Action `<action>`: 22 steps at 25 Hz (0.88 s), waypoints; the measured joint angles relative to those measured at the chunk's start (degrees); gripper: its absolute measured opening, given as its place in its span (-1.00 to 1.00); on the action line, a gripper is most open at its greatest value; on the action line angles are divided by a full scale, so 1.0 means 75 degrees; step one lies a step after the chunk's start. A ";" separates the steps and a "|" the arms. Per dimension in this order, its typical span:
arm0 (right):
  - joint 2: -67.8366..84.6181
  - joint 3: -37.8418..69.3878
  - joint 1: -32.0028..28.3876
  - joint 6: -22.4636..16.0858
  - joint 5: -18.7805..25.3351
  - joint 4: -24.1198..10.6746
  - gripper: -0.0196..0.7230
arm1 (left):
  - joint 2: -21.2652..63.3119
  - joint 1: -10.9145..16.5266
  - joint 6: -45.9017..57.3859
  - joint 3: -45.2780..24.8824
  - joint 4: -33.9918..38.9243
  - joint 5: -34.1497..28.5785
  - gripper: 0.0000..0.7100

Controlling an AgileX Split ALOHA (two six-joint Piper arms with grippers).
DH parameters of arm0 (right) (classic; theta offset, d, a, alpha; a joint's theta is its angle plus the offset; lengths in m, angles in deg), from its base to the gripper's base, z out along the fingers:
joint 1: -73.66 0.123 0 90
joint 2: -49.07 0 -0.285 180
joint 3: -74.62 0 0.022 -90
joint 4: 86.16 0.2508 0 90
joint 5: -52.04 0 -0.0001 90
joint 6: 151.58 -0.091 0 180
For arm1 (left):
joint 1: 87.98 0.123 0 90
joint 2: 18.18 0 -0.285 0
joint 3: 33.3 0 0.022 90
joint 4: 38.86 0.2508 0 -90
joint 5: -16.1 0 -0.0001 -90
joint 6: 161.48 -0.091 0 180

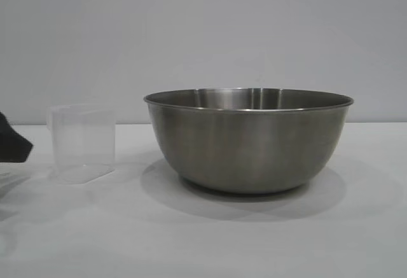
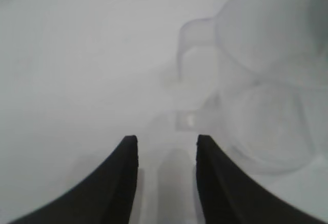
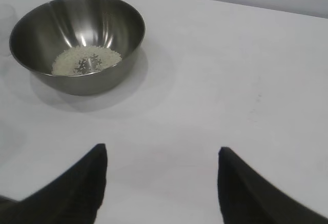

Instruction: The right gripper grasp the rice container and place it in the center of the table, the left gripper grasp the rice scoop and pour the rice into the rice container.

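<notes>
Standing upright on the table (image 1: 210,240), the scoop (image 1: 82,143) is sitting left of the bowl (image 1: 248,139), the left claw (image 1: 13,139) just beside it. The left wrist view is showing that claw (image 2: 166,147) parted, gripping nothing, the scoop (image 2: 266,80) beyond its tips. The right wrist view is showing the right claw (image 3: 161,155) wide open, well apart from the bowl (image 3: 77,42), with rice (image 3: 87,60) inside.

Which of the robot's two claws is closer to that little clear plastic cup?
Left. The left end effector sits just short of the clear cup, not touching. The right end effector waits farther off, beyond the steel bowl.

Bare lab: white-clothed table (image 1: 203,240), blank wall (image 1: 203,30)
</notes>
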 joint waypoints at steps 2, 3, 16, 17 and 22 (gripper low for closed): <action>0.0000 0.0000 0.0000 0.0000 0.0000 0.0000 0.13 | 0.0268 0.0342 0.0000 0.0051 0.0206 0.0019 -0.58; 0.0000 0.0000 0.0000 0.0000 0.0000 0.0000 0.13 | 0.0374 0.0536 0.0040 0.0093 0.0294 0.0018 -0.55; 0.0000 0.0000 0.0000 0.0000 0.0000 0.0031 0.13 | 0.1418 0.2506 0.1210 0.0705 0.3044 -0.0333 -0.43; 0.0000 0.0000 0.0000 0.0000 0.0000 0.0050 0.13 | 0.1598 0.2384 0.1186 0.0705 0.3044 -0.0436 -0.43; 0.0000 0.0000 0.0000 0.0000 0.0000 0.0049 0.13 | 0.3087 0.2022 0.1189 0.0776 0.2876 -0.2251 -0.43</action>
